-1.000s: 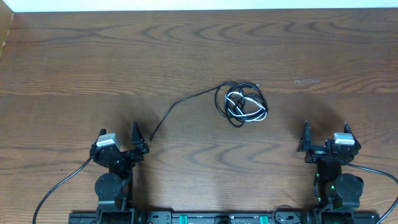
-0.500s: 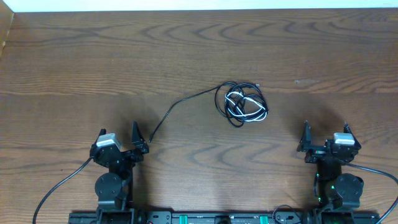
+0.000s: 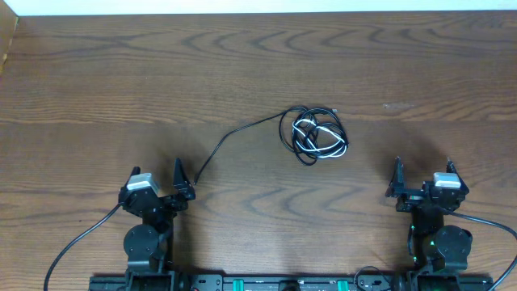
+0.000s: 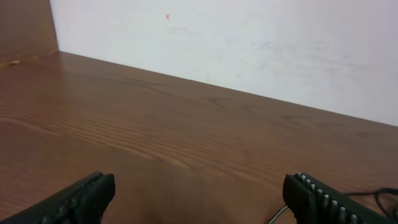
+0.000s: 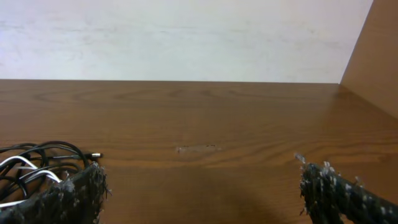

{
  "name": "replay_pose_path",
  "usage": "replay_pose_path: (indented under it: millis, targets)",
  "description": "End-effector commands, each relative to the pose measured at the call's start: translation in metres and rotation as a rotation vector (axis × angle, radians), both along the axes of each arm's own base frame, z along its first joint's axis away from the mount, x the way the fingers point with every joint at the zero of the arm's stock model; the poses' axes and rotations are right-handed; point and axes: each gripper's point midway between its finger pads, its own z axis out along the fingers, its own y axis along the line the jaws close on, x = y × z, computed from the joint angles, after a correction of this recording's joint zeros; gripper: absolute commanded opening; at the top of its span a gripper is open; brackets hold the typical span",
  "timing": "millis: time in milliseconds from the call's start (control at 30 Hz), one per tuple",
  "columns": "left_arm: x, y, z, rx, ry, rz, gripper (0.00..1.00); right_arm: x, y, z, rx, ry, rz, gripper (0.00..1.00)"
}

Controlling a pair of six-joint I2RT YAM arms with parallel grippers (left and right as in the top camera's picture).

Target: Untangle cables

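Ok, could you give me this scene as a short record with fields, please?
table: brown wood
black cable: looped at centre, one long tail running toward the left gripper
white cable: shorter, tangled inside the black loops
left gripper: open, empty, near the tail's end
right gripper: open, empty, apart from the bundle
task state: cables not yet untangled

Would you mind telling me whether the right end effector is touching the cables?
Apart. The overhead view shows bare table between the right end effector and the cables.
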Motion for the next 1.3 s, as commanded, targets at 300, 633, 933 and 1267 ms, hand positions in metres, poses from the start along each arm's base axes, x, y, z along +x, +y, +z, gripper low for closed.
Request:
replay_pose_path:
  millis: [300, 633, 933, 1267]
  targets:
    - [-0.002, -0.021, -0.002, -0.005, 0.067, -0.126, 0.91, 0.000, 0.001, 0.000, -0.005, 0.001, 0.001, 0.99]
    - [0.010, -0.034, 0.002, 0.002, 0.217, -0.207, 0.91, 0.000, 0.001, 0.000, -0.005, 0.001, 0.002, 0.99]
    - [0.032, -0.048, 0.005, -0.004, 0.364, -0.293, 0.91, 0.000, 0.001, 0.000, -0.005, 0.001, 0.001, 0.99]
    - [0.051, -0.063, 0.014, 0.014, 0.496, -0.371, 0.91, 0.000, 0.001, 0.000, -0.005, 0.000, 0.002, 0.99]
